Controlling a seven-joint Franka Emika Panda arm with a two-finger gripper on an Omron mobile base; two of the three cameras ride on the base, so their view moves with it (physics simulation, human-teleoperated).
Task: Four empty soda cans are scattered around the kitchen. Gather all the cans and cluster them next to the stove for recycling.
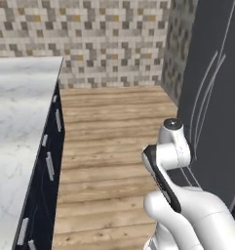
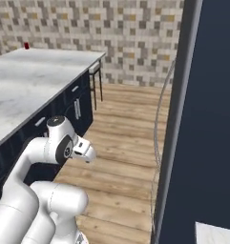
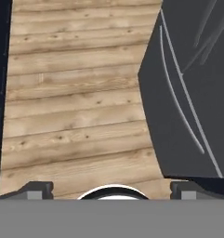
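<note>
- Left base view — the arm is folded low over the wood floor (image 1: 109,141), facing down an aisle between the marble counter (image 1: 16,127) with its navy cabinets (image 1: 43,185) and the grey refrigerator (image 1: 211,97). No can is visible on the stretch of counter shown here, nor on the floor ahead.
- Right base view — a small red soda can (image 2: 26,45) stands upright at the far back edge of the same counter, against the mosaic tile wall (image 2: 111,33). It lies well apart from the hand, far forward and off to the left, and higher than the folded wrist. Its long axis is vertical, so my judgement is that a level, side-on approach suits it.
- Hand view — the gripper (image 3: 111,188) looks down at floor planks, with the refrigerator's dark side to the right of the fingers and a sliver of navy cabinet to their left. The two fingertips (image 3: 34,189) sit far apart at the bottom edge — spread wide, with nothing between them.
- Judgement — this is a search-and-travel step. The can is beyond the arm's present pose, so the base probably has to drive forward along the counter first. The stove is nowhere in these views.
</note>
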